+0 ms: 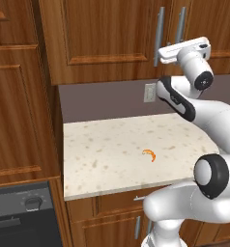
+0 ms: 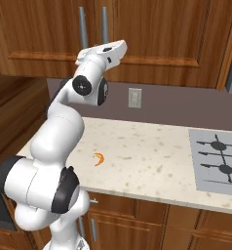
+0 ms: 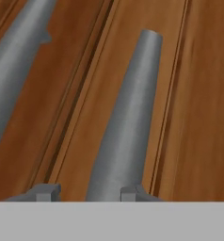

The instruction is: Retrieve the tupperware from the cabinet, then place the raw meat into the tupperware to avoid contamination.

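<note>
The brown wood cabinet [image 1: 102, 34] [image 2: 152, 34] hangs above the counter with both doors closed, so the tupperware is hidden. My gripper [image 1: 161, 54] [image 2: 119, 49] [image 3: 89, 193] is raised against the doors where two vertical silver handles [image 1: 159, 36] [image 2: 105, 24] meet. In the hand view one handle [image 3: 128, 117] runs up between my fingertips [image 3: 135, 193]. The jaws are open around it, with a small gap on the left side. The raw meat [image 1: 149, 154] [image 2: 98, 159], a tiny orange crescent, lies alone on the speckled counter [image 1: 102, 154] [image 2: 152, 151].
A gas cooktop [image 2: 218, 166] is set into the counter's right end. A wall outlet [image 1: 150, 92] [image 2: 134, 97] sits on the backsplash. A tall wood cabinet [image 1: 15, 96] with an oven [image 1: 20, 217] below it bounds the left side.
</note>
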